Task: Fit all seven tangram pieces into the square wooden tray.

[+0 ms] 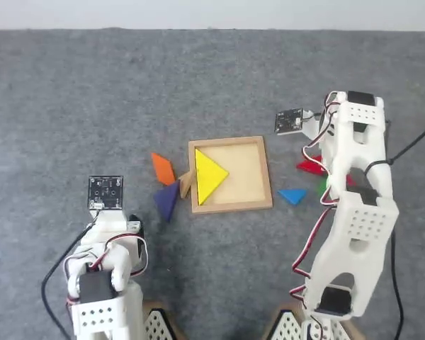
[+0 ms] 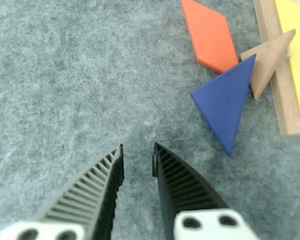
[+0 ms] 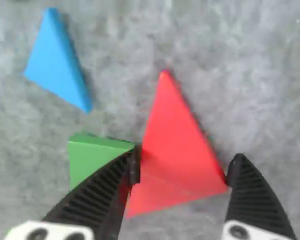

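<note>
The work surface is a table point(image 1: 71, 99) covered in grey felt, bounded at the far side by a pale wall point(image 1: 212, 13). The left arm is folded low at the near edge; its left gripper point(image 2: 138, 149) hangs just above bare felt with the jaws set narrow and nothing between them. The right arm is extended beside the square wooden tray point(image 1: 227, 142), and the right gripper point(image 3: 186, 161) is held with jaws wide, one on either side of the red triangle point(image 3: 175, 145), whose sharp corner points away from the gripper. A green piece point(image 3: 90, 157) lies just beside it, and a light blue triangle point(image 3: 55, 62) lies apart. Inside the tray, the yellow triangle point(image 1: 209, 176) is laid with its long edge along the left wall, apex toward the centre. Outside that wall, a plain wood triangle point(image 2: 270, 60) leans on the rim, touched by the dark blue triangle point(image 2: 225, 102), with the orange parallelogram point(image 2: 210, 32) beside them.
</note>
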### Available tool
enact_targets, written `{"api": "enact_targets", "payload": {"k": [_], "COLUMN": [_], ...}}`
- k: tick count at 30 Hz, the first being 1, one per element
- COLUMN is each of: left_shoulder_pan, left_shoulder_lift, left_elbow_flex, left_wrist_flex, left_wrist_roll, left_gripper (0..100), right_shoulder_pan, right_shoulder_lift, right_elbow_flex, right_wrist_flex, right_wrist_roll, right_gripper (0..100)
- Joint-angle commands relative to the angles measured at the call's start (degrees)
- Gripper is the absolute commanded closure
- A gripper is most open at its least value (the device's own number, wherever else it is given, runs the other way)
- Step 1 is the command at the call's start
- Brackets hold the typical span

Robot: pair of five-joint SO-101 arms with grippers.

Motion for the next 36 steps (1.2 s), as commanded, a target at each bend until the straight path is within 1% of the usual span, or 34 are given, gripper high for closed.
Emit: {"api": "enact_targets", "payload": {"k": [1, 8, 12, 13, 25, 33, 36], "left_shoulder_pan": [-0.35, -0.35, -0.35, -0.35, -0.35, -0.35, -0.35], "left_shoulder_lift": [-1.14, -1.14, -1.14, -1.14, -1.14, -1.14, -1.14], "left_elbow_flex": [-0.75, -0.75, -0.75, -0.75, -0.75, -0.75, -0.75], "left_wrist_flex": [0.18, 0.18, 0.18, 0.18, 0.18, 0.18, 0.18], "left_wrist_roll": [-0.09, -0.09, -0.09, -0.09, -0.09, -0.09, -0.09], "left_gripper": [91, 91, 91, 91, 91, 91, 91], "right_shoulder_pan": [1.01, 1.45, 3.38, 3.82, 5.14, 5.67, 6.9], "right_shoulder_lift": [-4.26, -4.62, -4.7, -4.7, -4.97, -5.67, -6.29], "right_elbow_flex": [1.32, 3.96, 3.96, 3.96, 3.69, 2.46, 2.02], "right_wrist_flex": [1.01, 0.4, -7.16, -8.31, -8.84, -12.44, -12.97], "right_wrist_roll": [-0.88, -1.05, -5.27, -5.36, -6.24, -15.91, -21.01], "right_gripper": [71.3, 71.3, 71.3, 71.3, 71.2, 71.0, 70.9]}}
